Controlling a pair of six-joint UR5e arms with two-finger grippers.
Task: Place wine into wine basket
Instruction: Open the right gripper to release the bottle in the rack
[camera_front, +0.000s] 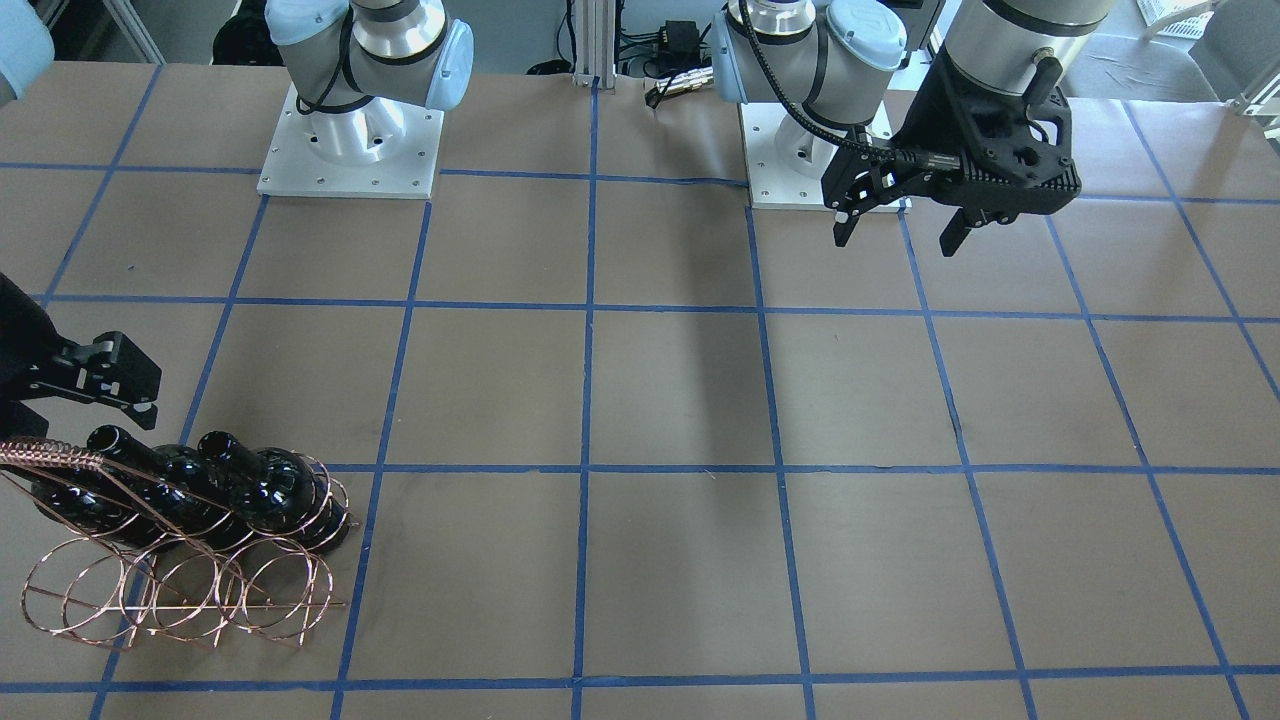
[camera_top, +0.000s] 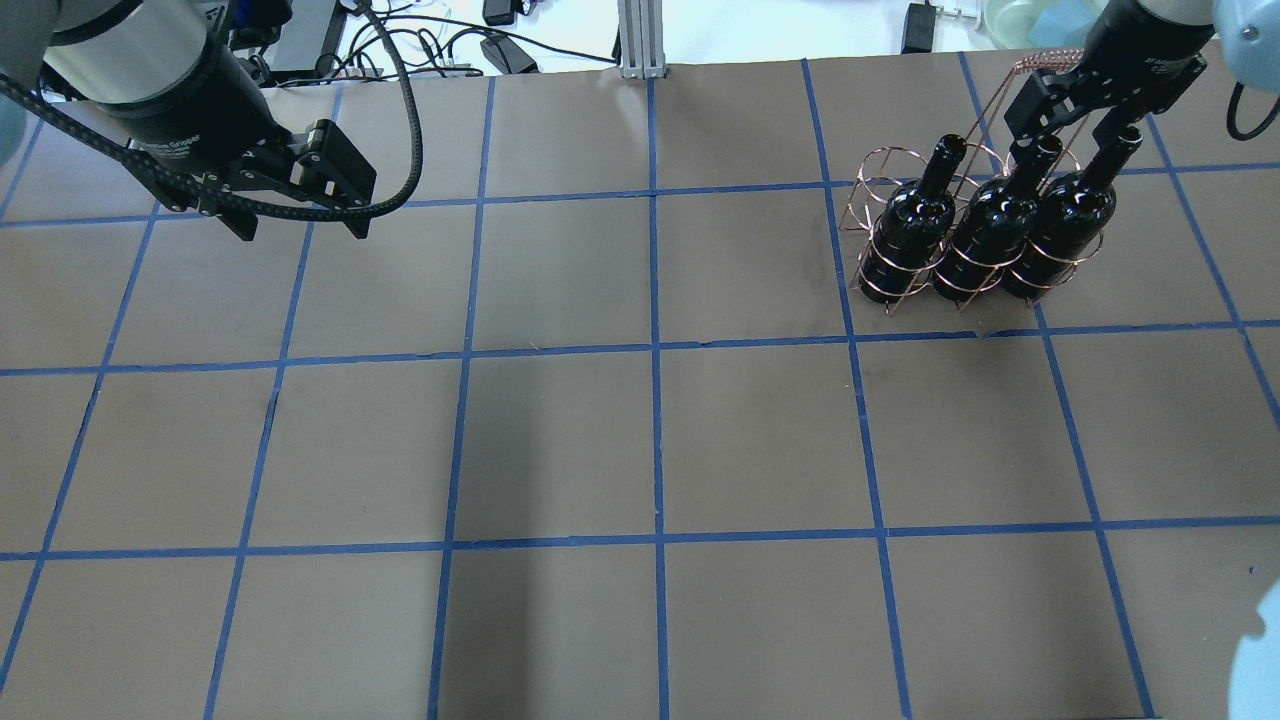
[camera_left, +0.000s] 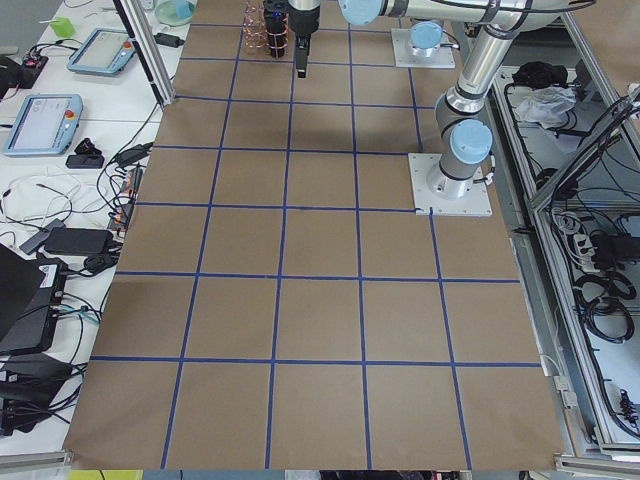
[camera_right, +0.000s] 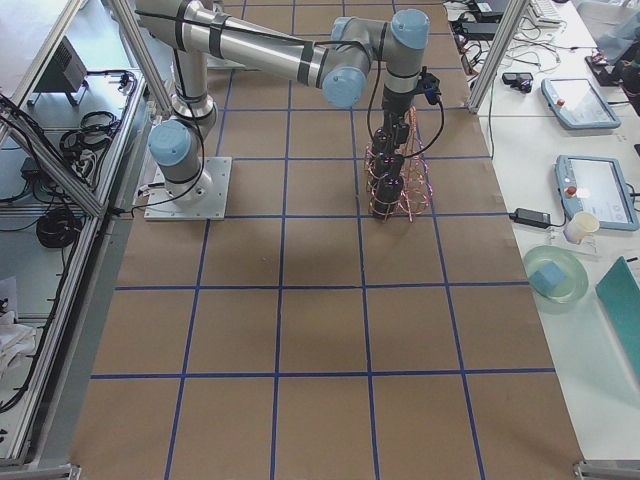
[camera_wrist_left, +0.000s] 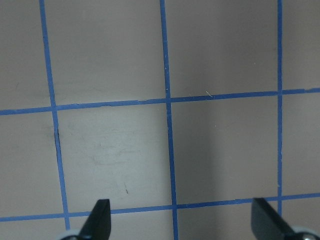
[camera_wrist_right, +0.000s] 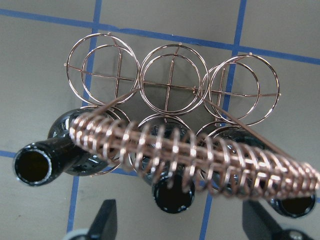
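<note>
The right arm reaches far out from its base, forearm stretched almost level over the brown paper-covered counter (camera_top: 560, 440) with its blue tape grid. Its wrist is bent so that the right claw (camera_top: 1065, 130) points straight down over the copper-coloured thin-wire basket (camera_top: 880, 275). The claw is released. In the wrist view its two black fingers (camera_wrist_right: 104, 220) stand wide apart on either side of the middle bottle's mouth, gripping nothing. The basket's twisted wire handle (camera_wrist_right: 200, 152) runs across just beyond them. Whether a finger brushes the handle or a neck cannot be told.

Three glossy near-black glass wine bottles stand necks up in the basket, side by side. They fill the row of rings on the robot's side. From the overhead view's left they are the first bottle (camera_top: 920, 215), the middle bottle (camera_top: 990, 228) and the third bottle (camera_top: 1065, 215). The bottles touch or nearly touch at the shoulders. The counter shows through the other row of three rings (camera_wrist_right: 172, 77), which lies on the operators' side.

The left arm reaches far out from its own base, well apart from the basket. Its wrist hangs high over bare counter, with the left claw (camera_front: 897, 238) pointing down. This claw is also released: its fingertips (camera_wrist_left: 100, 217) sit far apart at the lower edge of its wrist view, with only paper and tape lines between them.
</note>
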